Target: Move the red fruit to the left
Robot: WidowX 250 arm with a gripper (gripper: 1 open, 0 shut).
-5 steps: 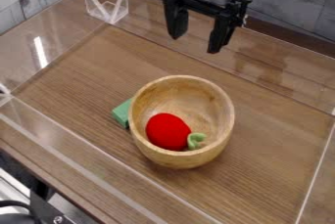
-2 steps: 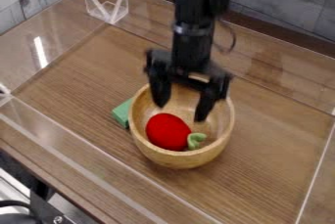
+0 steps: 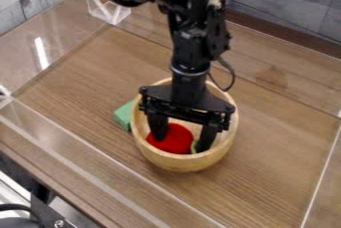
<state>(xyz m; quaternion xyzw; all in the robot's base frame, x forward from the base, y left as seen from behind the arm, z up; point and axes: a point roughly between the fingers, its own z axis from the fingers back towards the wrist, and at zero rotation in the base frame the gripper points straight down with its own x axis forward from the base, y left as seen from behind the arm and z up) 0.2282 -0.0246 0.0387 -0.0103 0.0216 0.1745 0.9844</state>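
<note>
- Over the light wooden bowl (image 3: 138, 148), a black robot claw (image 3: 184, 132) reaches down, its fingers apart on either side of the red fruit; whether they touch it cannot be told.
- Inside the bowl, the red toy fruit (image 3: 170, 140) sits, likely light, soft and fuzzy; its widest part looks the best hold.
- Beside the bowl's outer wall, a green block (image 3: 126, 114) lies.
</note>
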